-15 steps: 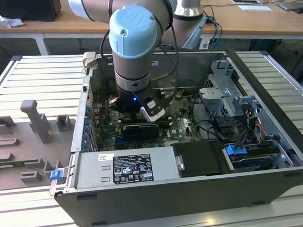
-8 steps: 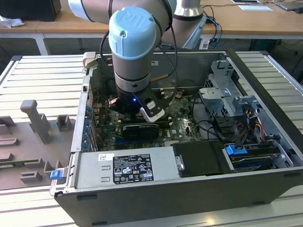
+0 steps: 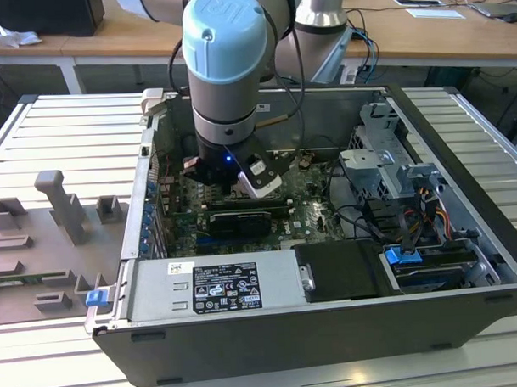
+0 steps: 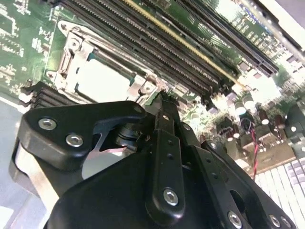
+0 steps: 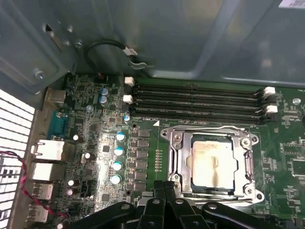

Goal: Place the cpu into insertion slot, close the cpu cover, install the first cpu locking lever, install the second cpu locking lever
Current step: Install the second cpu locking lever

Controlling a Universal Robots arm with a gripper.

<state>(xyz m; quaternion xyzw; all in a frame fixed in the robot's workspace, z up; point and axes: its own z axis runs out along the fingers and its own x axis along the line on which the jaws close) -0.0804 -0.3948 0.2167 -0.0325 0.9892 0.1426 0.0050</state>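
Note:
The cpu [image 5: 212, 164], a pale silver square, lies in the insertion slot [image 5: 172, 134] on the green board. The shiny cpu cover [image 5: 179, 160] lies flat around it, its cut-out showing the chip's face. A thin metal lever [image 5: 209, 128] runs along the cover's edge beside the memory slots. My gripper [image 5: 165, 185] is shut with nothing between its fingers, its tips low over the board just off one corner of the socket. In the second wrist view the cpu [image 4: 102, 81] and cover [image 4: 66, 62] sit just beyond the gripper [image 4: 160, 98]. In the exterior view the gripper [image 3: 231, 184] is down inside the computer case.
Long black memory slots [image 5: 195, 102] run beside the socket, and a row of capacitors [image 5: 116, 157] stands on its other side. The case walls [image 3: 461, 152], drive cage [image 3: 385, 168], cables [image 3: 413, 230] and power supply [image 3: 219, 288] hem in the board. Grey fixtures [image 3: 59, 209] stand outside the case.

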